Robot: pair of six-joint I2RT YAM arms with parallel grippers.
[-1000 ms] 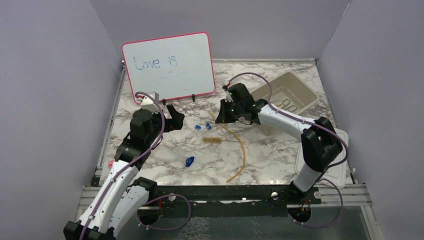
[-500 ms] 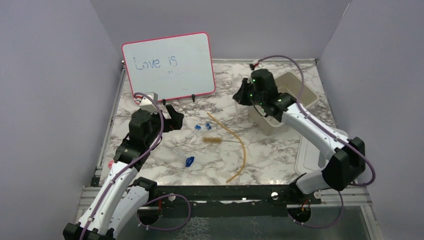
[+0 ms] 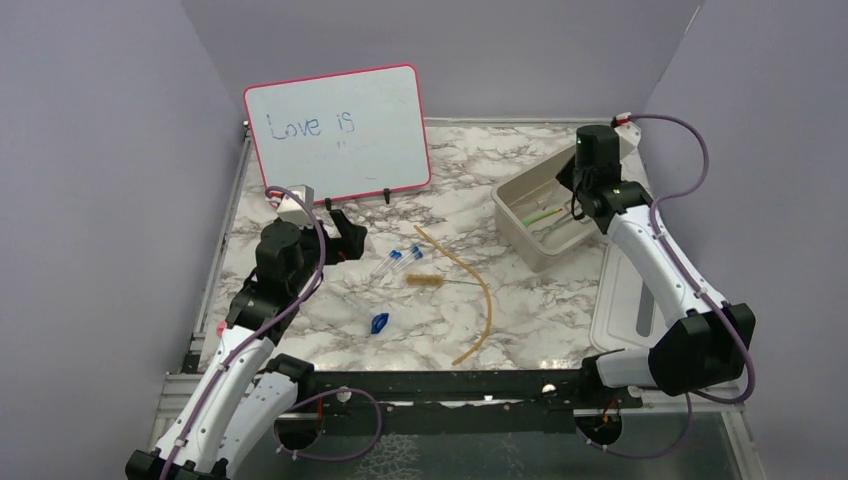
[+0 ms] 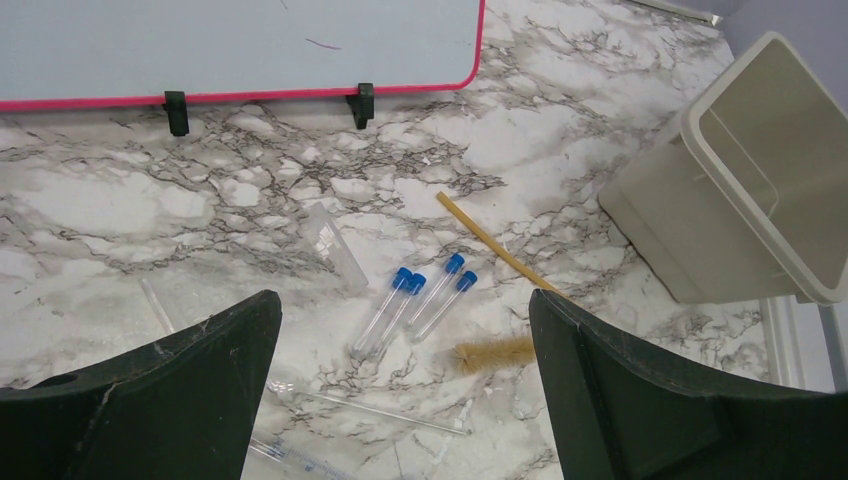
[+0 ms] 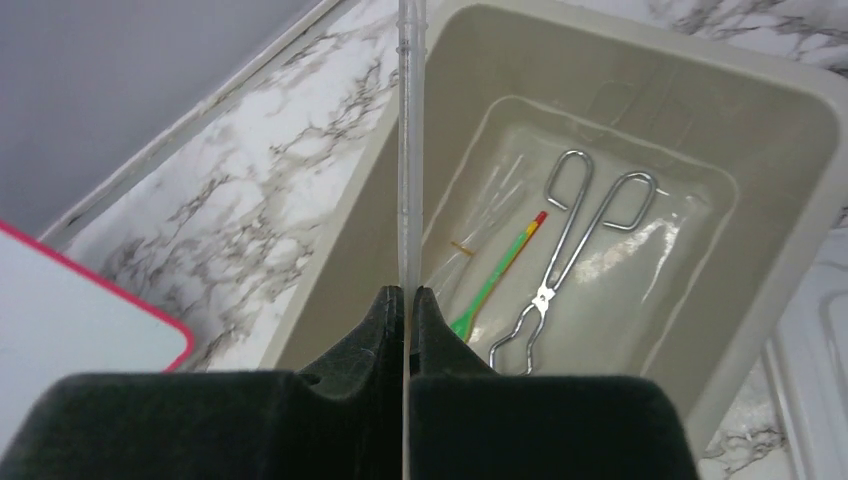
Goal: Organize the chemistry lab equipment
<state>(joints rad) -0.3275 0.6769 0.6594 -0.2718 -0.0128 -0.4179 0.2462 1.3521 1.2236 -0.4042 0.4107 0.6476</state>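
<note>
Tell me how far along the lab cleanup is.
Done: tongs and green stick lie in the tub. In hand: right gripper holds a thin clear rod over it. Left on the table: blue-capped tubes, amber hose, brush, small blue piece.

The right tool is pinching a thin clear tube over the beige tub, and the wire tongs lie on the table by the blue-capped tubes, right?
No. The wire tongs lie inside the beige tub, as the right wrist view shows. The right tool does pinch the thin clear tube over it.
</note>
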